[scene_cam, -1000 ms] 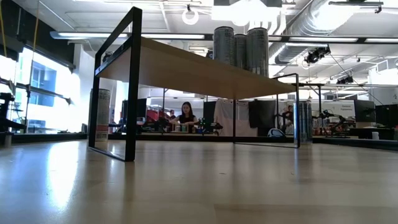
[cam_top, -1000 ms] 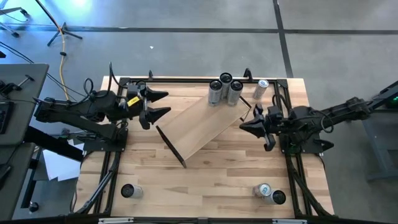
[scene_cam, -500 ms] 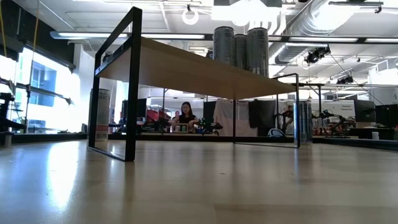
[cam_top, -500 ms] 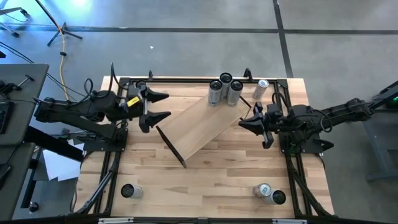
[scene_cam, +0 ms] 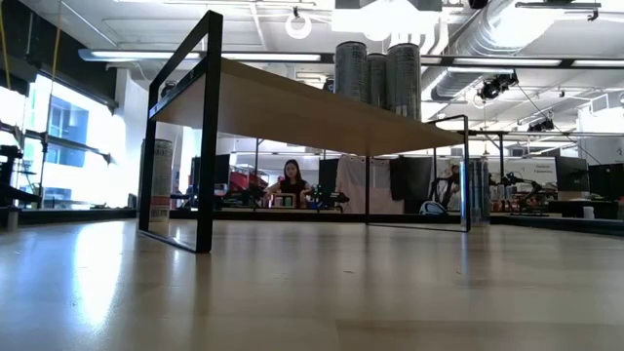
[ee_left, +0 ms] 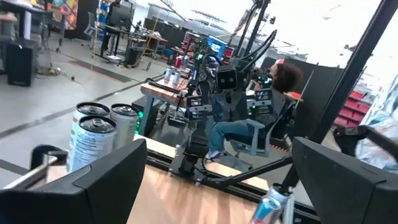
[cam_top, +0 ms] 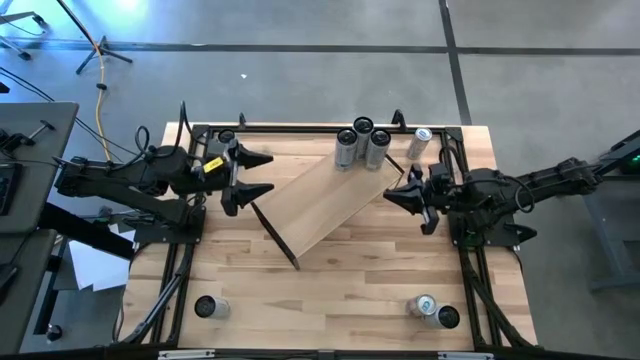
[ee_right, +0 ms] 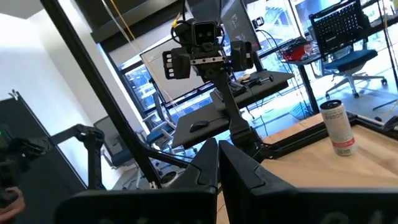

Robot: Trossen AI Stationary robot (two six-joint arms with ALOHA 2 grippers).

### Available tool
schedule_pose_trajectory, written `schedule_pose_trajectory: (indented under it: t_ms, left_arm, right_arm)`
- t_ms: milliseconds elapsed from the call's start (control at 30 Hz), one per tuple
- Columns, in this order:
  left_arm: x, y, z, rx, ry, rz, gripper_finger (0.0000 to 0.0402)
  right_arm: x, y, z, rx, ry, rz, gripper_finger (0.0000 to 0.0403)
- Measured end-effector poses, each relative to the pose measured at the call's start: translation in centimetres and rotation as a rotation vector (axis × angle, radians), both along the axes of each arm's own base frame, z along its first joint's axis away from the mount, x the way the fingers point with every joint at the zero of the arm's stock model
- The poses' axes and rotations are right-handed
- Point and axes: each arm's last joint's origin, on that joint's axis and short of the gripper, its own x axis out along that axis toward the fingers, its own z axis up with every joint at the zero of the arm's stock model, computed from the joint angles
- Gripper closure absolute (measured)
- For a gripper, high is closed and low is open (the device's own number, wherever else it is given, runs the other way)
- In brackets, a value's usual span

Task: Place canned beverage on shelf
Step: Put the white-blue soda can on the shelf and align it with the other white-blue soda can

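Along the lower edge of the high view, nearest the camera side of the counter (cam_top: 340, 300), one can (cam_top: 206, 307) stands at the lower left and two more cans (cam_top: 432, 310) sit close together at the lower right.

Farther up, in the middle of the frame, the shelf (cam_top: 330, 200) lies at a slant — a pale wood board with a thin black bracket (cam_top: 273, 234) at its lower-left end and another at its upper-right end. In the low view the shelf (scene_cam: 292, 102) stands on those brackets, its board raised above the counter.

The left hand (cam_top: 258, 173) hovers left of centre, just beside the shelf's lower-left end, its two dark fingers spread wide and holding nothing. The right hand (cam_top: 392, 195) sits right of centre, near the shelf's upper-right end, its fingers pressed together and empty; in the right wrist view the two fingers (ee_right: 205, 168) meet along a thin line.

At the shelf's far upper end three canned beverages (cam_top: 360, 143) stand upright in a tight cluster; in the low view they rise from the top of the board at upper centre. One more can (cam_top: 419, 142) stands on the counter just right of the cluster, near the counter's upper-right corner.

Beyond the counter, in the low view, a person (scene_cam: 292, 182) sits at a desk in the room — small, at centre frame under the board.
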Motion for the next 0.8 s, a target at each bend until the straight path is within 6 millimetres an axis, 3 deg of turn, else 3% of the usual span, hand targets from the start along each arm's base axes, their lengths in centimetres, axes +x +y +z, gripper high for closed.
schedule_pose_trajectory:
  t_ms: [333, 467, 633, 800]
  left_arm:
    - [0.3, -0.3, 0.1, -0.26, -0.04, -0.089, 0.0031]
    - [1.6, -1.9, 0.4, -0.378, -0.011, -0.166, 0.0031]
    - [2.7, -4.0, 1.7, -0.403, 0.297, -0.174, 0.0031]
    - [2.3, -5.3, 3.0, -0.403, 0.66, -0.117, 0.0031]
  right_arm:
    - [0.1, 0.0, -0.5, -0.027, 0.055, 0.0, 0.0402]
    - [0.1, 0.0, -1.0, -0.062, 0.098, -0.001, 0.0402]
    - [0.1, 0.0, -1.5, -0.085, 0.15, 0.0, 0.0402]
    - [0.1, 0.0, -1.6, -0.086, 0.161, 0.0, 0.0402]
